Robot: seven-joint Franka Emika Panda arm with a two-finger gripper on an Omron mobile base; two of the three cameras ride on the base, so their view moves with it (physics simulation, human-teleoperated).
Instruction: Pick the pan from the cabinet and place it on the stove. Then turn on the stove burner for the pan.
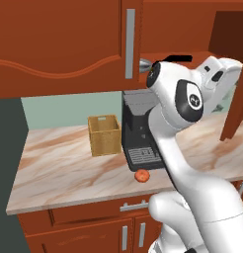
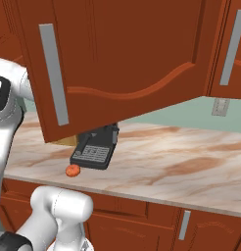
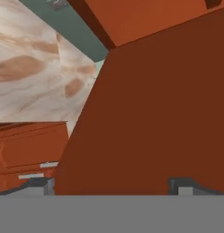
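Cabinet [image 1: 59, 44] door swung open, pan [image 1: 170, 59] waiting inside.
Reached up toward the shelf where dark handle and silver rim peek past the arm in the left base view. Claw [image 3: 113, 184] tips set wide apart, gripping nothing, close against brown cabinet wood above the counter [image 3: 27, 68].

The cabinet [image 1: 64, 44] is red-brown wood with a smooth, slightly shiny finish and a raised wavy moulding, and its bar handle [image 1: 130, 43] looks like matt silver metal. The countertop [image 1: 59, 168] has a smooth polished stone look, beige with brown veins. The basket [image 1: 104, 134] looks like woven wicker, and the coffee machine [image 1: 139, 133] is dark matt plastic.
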